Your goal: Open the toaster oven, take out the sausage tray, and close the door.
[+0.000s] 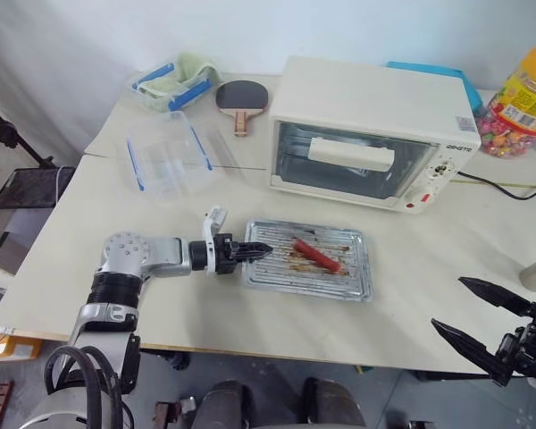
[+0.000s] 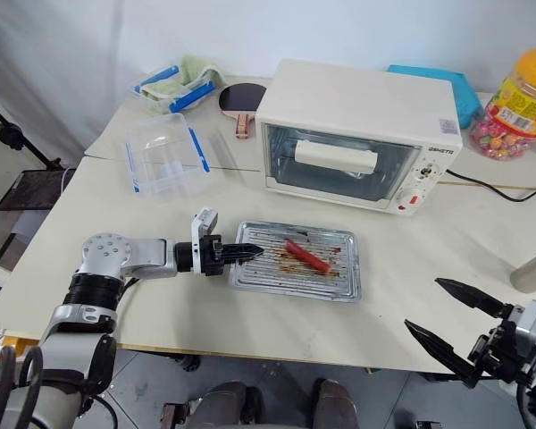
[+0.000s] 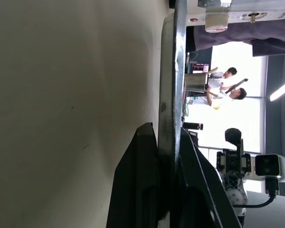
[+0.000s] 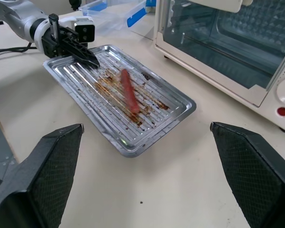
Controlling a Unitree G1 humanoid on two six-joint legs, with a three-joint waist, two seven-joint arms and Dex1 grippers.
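Nearest, right gripper [image 1: 487,326] spread wide, empty, well apart from the sausage tray [image 1: 309,260]. Mid-table, left gripper [image 1: 253,252] clamped on the tray's left rim, tray flat on the table [image 1: 411,295], red sausage [image 1: 316,255] inside. Beyond, toaster oven [image 1: 371,132], door [image 1: 350,161] closed.

silver left arm [image 1: 129,255] with black cuff, cables and black ridged fingers [image 1: 250,252].
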